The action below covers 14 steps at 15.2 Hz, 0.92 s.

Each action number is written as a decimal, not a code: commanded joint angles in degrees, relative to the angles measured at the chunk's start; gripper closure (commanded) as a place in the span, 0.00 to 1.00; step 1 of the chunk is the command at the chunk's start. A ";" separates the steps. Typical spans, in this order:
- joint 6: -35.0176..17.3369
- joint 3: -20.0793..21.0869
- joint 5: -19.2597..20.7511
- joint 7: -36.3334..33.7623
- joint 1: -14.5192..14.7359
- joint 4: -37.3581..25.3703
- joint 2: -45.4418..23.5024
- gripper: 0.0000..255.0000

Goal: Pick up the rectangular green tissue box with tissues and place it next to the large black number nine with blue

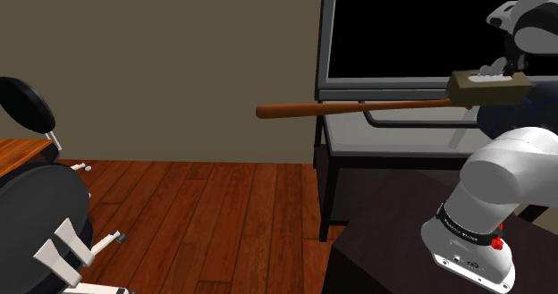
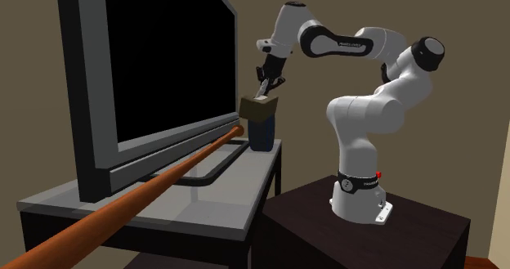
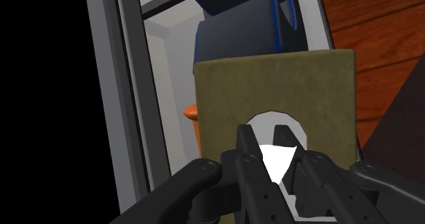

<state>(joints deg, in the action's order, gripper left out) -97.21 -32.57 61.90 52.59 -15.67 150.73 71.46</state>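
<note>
Tissue box [image 3: 272, 86], olive-green, hangs from my gripper [image 3: 274, 153], closed on its white tissue tuft [image 3: 276, 163], just above the blue-black nine [image 2: 261, 134]. Light cardboard; tuft grip prob. tears, box sides safer.

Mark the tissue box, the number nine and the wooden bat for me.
tissue box [image 2: 257, 108], second exterior view, olive side face.
number nine [image 2: 261, 136], second exterior view, dark front face.
bat [image 1: 353, 108], shoulder view, middle of shaft.
</note>
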 commanded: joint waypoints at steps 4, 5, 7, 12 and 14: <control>-2.58 -2.53 2.12 -0.79 -2.09 3.90 0.72 1.00; -3.47 -2.86 2.36 -0.88 -2.76 4.63 0.59 1.00; -5.40 -3.49 2.83 -1.03 -4.21 6.07 0.18 1.00; -11.86 -4.43 3.34 -0.97 -9.26 9.61 -2.27 1.00; -14.02 -5.01 3.96 -1.22 -10.74 10.90 -3.10 1.00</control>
<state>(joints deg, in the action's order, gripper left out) -112.10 -36.43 65.12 50.99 -25.07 160.74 68.60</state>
